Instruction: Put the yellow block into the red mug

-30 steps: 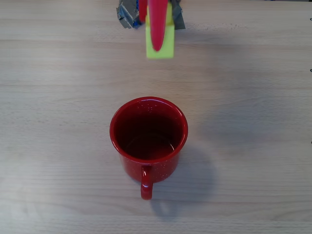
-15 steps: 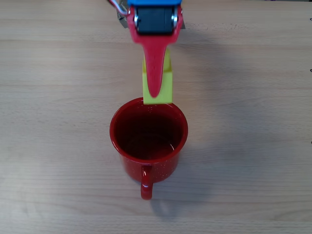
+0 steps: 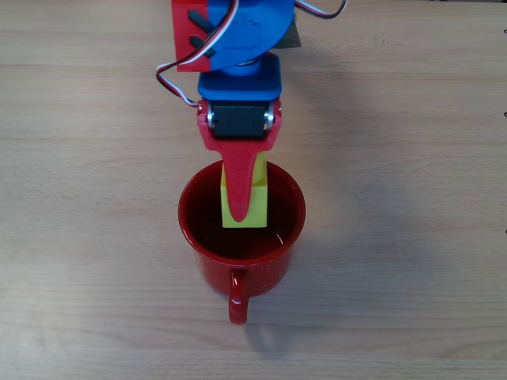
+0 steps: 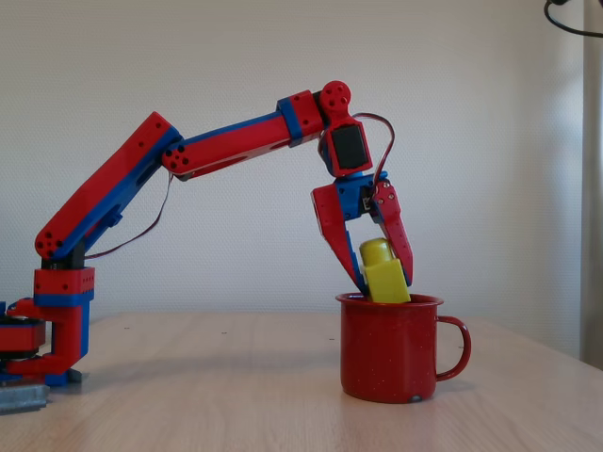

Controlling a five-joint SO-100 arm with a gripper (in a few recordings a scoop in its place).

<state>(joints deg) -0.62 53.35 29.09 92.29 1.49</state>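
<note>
The red mug (image 3: pixel 242 269) (image 4: pixel 386 348) stands upright on the wooden table, its handle toward the bottom of the overhead view and to the right in the fixed view. The yellow block (image 3: pixel 252 210) (image 4: pixel 384 275) hangs tilted at the mug's rim, its lower end dipping into the opening, stud up. My red-and-blue gripper (image 3: pixel 244 207) (image 4: pixel 384 284) is shut on the yellow block, its fingers (image 4: pixel 336 240) pointing down toward the mug's mouth.
The arm's base (image 4: pixel 42 353) stands at the left in the fixed view, with a grey clamp (image 4: pixel 21 397) at its foot. Bare wooden table (image 3: pixel 412 237) lies on all sides of the mug.
The gripper has carried the yellow block from beyond the mug's far side to over the mug's opening, coming down to the rim. The mug has stayed put.
</note>
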